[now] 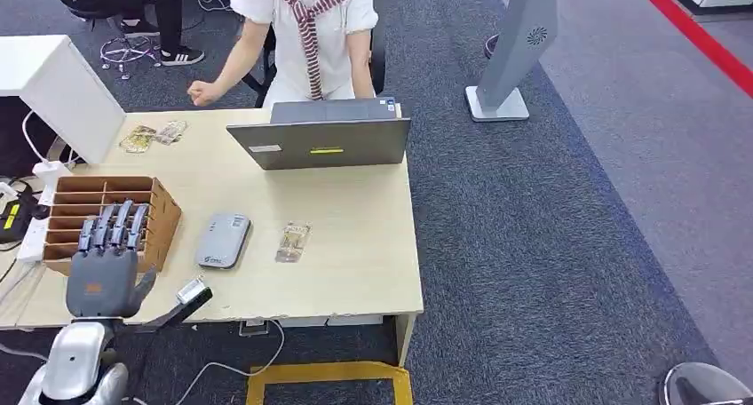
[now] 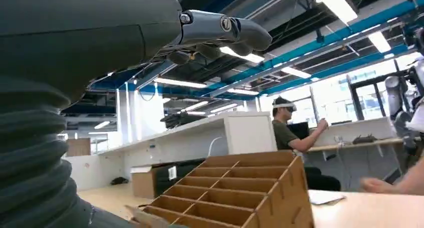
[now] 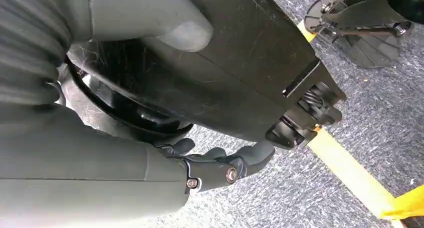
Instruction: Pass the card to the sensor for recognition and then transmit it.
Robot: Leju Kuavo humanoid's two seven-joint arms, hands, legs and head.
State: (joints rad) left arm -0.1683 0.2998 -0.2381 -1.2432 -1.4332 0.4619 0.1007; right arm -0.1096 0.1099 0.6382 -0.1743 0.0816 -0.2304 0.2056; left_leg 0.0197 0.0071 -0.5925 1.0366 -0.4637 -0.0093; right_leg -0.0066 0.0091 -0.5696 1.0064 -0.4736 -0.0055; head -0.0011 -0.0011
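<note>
Card [image 1: 292, 242] lies just right of the grey sensor [image 1: 223, 240], untaken; left hand [image 1: 105, 261], fingers apart and empty, must reach right past the sensor.

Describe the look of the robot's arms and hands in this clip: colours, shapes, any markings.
The left hand has a dark grey back with a small orange mark, bluish-grey segmented fingers and a silver forearm. At the wrist it has a grey ribbed cover. The right hand has a thick grey thumb, dark fingers with small round screws, and the same ribbed cover.
</note>
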